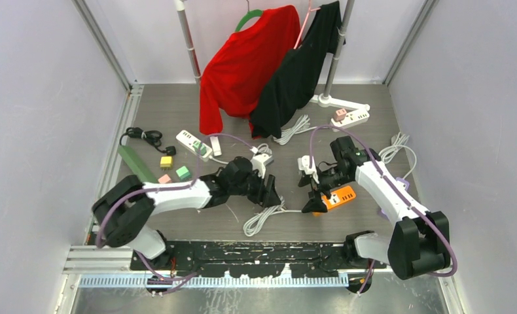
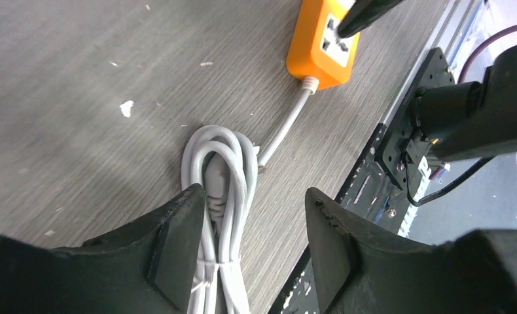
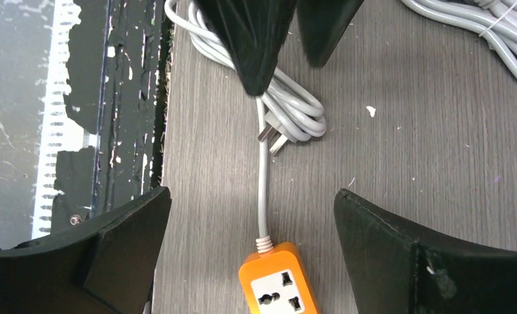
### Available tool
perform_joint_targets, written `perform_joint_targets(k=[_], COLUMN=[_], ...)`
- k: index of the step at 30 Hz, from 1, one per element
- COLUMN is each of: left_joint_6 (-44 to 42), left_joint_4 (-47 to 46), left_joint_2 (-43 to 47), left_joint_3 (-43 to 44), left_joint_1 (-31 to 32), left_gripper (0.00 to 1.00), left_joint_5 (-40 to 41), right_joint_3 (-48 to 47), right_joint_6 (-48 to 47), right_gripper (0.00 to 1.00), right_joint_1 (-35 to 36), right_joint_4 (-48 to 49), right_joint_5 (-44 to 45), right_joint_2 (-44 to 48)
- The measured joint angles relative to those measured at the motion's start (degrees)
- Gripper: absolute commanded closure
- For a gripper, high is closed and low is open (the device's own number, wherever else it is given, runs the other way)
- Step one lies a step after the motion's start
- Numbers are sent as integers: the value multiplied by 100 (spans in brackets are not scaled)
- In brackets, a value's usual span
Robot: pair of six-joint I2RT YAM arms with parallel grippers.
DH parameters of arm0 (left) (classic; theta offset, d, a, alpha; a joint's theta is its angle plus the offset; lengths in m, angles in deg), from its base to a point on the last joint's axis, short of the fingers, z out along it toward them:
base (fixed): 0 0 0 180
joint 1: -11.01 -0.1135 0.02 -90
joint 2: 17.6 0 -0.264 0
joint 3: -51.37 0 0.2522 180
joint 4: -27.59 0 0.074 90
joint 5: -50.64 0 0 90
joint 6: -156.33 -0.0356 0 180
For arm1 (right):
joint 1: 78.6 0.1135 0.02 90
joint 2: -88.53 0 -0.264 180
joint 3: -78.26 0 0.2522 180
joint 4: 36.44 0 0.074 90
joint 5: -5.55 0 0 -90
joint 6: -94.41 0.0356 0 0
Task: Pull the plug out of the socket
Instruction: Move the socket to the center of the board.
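Plainly, the orange socket [image 3: 279, 286] trails a grey cord [image 3: 263, 196].

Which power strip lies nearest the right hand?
The orange power strip, just below the open right hand; the two white strips lie farther back.

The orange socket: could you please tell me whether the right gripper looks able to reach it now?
Probably yes: the right gripper hangs open right above the orange socket, with nothing between them.
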Motion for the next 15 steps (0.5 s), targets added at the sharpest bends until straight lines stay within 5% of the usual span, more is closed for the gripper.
perform_joint_targets(k=[5, 15], left_joint_6=[-291, -903], left_joint_4=[256, 1576], left_joint_2=[1333, 4083], left_joint_3=[-332, -946], left_joint_1=[0, -7], left_gripper=[40, 15], left_joint_5=[636, 2140], right_joint_3=[59, 306], right_joint_6=[-234, 15], right_gripper=[0, 0], right_joint_1=[258, 1705], right_joint_4=[63, 1058], right_joint_5=[116, 658], right_joint_2=[0, 184])
